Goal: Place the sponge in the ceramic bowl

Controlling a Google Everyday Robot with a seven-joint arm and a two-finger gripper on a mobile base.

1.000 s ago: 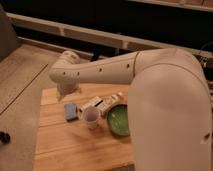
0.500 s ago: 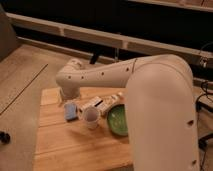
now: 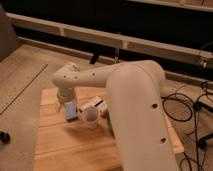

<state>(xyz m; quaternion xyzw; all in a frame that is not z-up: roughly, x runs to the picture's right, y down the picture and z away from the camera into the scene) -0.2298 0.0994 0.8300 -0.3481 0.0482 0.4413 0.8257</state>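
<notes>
The light-blue sponge (image 3: 71, 111) lies flat on the wooden table (image 3: 70, 145), left of a white paper cup. My gripper (image 3: 64, 97) hangs from the white arm's wrist just above and to the left of the sponge, pointing down at the table. The arm sweeps in from the right and covers most of the green ceramic bowl; only a thin green edge (image 3: 107, 122) shows beside the cup.
A white paper cup (image 3: 90, 118) stands right of the sponge. Small white-and-dark boxes (image 3: 95, 105) lie just behind the cup. Black cables (image 3: 187, 107) trail on the floor to the right. A rail runs along the back wall.
The arm has swung forward and down, now hiding nearly all of the bowl. The gripper has come lower, closer to the sponge. Sponge, cup and boxes have not moved.
</notes>
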